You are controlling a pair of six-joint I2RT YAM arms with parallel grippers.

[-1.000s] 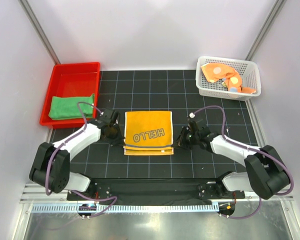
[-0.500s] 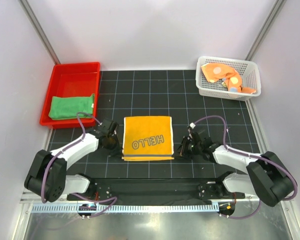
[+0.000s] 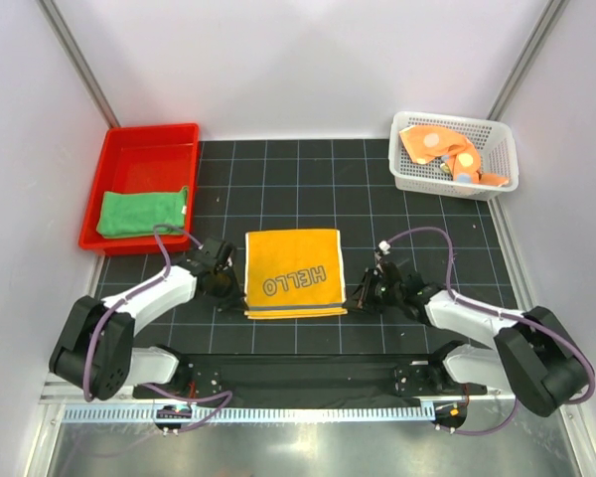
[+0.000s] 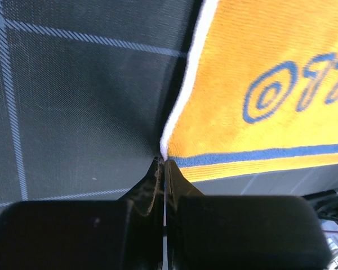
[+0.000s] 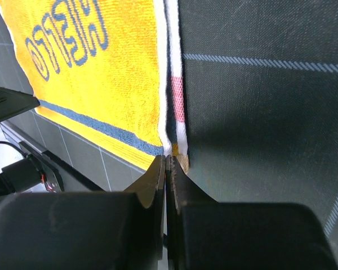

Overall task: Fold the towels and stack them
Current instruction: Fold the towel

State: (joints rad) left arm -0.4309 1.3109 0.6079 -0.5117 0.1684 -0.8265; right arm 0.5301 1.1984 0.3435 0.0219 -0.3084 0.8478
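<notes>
The yellow-orange HELLO towel lies folded on the black grid mat, its grey stripe along the near edge. My left gripper is shut on its near left corner; the left wrist view shows the closed jaws at the towel's white-edged corner. My right gripper is shut on the near right corner, as the right wrist view shows, with the towel to its left. The green towel lies folded in the red tray. The polka-dot orange towel lies crumpled in the white basket.
The red tray stands at the back left and the white mesh basket at the back right. The black grid mat covers the table between them. A metal rail runs along the near edge.
Both grippers have drawn back toward the arm bases, and the HELLO towel has slid with them a little nearer. The green and polka-dot towels have not moved.
</notes>
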